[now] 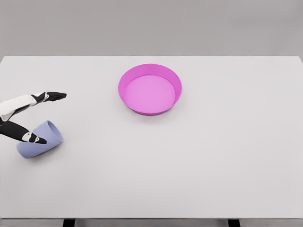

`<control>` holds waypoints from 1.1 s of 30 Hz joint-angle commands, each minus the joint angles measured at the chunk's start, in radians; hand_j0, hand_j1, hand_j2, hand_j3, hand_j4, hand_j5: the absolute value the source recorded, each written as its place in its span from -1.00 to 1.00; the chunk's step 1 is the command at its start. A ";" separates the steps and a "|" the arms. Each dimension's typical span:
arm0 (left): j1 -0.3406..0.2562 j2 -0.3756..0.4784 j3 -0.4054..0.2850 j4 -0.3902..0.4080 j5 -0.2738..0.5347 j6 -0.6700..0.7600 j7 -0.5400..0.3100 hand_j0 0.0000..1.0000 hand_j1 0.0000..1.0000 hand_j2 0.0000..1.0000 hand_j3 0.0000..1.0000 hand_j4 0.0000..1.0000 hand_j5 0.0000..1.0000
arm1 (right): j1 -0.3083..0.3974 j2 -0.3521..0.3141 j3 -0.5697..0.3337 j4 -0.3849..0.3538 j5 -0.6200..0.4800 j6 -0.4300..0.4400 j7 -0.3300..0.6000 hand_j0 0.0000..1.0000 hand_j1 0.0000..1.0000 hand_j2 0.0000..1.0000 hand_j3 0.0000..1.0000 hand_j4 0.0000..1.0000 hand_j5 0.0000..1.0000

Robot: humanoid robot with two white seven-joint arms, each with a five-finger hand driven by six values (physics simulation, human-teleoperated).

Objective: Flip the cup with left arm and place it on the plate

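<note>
I am seeing the left hand (37,116) coming in from the left edge of the white table (213,165). Its fingers are spread wide: one is pointing out above the cup, another is lying against the cup's side, so it is not gripping yet. The lavender cup (45,137) is lying on its side near the left edge. The pink plate (149,89) is sitting well apart, further back.
</note>
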 commanded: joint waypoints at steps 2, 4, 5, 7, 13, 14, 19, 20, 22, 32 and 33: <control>0.015 -0.013 0.000 0.000 -0.018 0.001 0.002 1.00 1.00 1.00 1.00 1.00 1.00 | 0.000 0.000 0.000 -0.001 0.000 0.000 0.000 1.00 1.00 1.00 1.00 1.00 1.00; 0.023 -0.030 -0.001 0.000 -0.018 0.003 0.003 1.00 1.00 1.00 1.00 1.00 1.00 | 0.002 0.000 0.000 0.001 0.000 0.000 0.000 1.00 1.00 1.00 1.00 1.00 1.00; 0.037 -0.042 0.000 0.000 -0.018 0.003 0.003 1.00 1.00 1.00 1.00 1.00 1.00 | 0.000 0.000 0.000 -0.001 0.000 0.000 0.000 1.00 1.00 1.00 1.00 1.00 1.00; 0.043 -0.050 -0.001 0.000 -0.018 0.004 0.017 1.00 1.00 1.00 1.00 1.00 1.00 | 0.002 0.000 0.000 -0.001 0.000 0.000 0.000 1.00 1.00 1.00 1.00 1.00 1.00; 0.057 -0.051 0.000 0.000 -0.015 0.045 0.032 1.00 1.00 1.00 1.00 1.00 1.00 | 0.000 0.000 0.000 0.001 0.000 0.000 0.000 1.00 1.00 1.00 1.00 1.00 1.00; 0.057 -0.051 0.000 0.000 -0.014 0.045 0.032 1.00 1.00 1.00 1.00 1.00 1.00 | 0.000 0.000 0.000 -0.001 0.000 0.000 0.000 1.00 1.00 1.00 1.00 1.00 1.00; 0.057 -0.051 0.000 0.000 -0.014 0.047 0.040 1.00 1.00 1.00 1.00 1.00 1.00 | 0.000 0.000 0.000 0.001 0.000 0.000 0.000 1.00 1.00 1.00 1.00 1.00 1.00; 0.057 -0.051 0.000 0.000 -0.014 0.047 0.043 1.00 1.00 1.00 1.00 1.00 1.00 | 0.000 0.000 0.000 -0.001 0.000 0.000 0.000 1.00 1.00 1.00 1.00 1.00 1.00; 0.057 -0.051 0.002 0.000 -0.014 0.064 0.051 1.00 1.00 1.00 1.00 1.00 1.00 | 0.000 0.000 0.000 -0.001 0.000 0.000 0.000 1.00 1.00 1.00 1.00 1.00 1.00; 0.077 -0.050 0.002 0.001 -0.021 0.168 0.077 1.00 1.00 1.00 1.00 1.00 1.00 | 0.000 0.000 0.000 0.001 0.000 0.000 0.000 1.00 1.00 1.00 1.00 1.00 1.00; 0.077 -0.051 0.003 0.001 -0.023 0.173 0.077 1.00 1.00 1.00 1.00 1.00 1.00 | 0.000 0.000 0.000 -0.001 0.000 0.000 0.000 1.00 1.00 1.00 1.00 1.00 1.00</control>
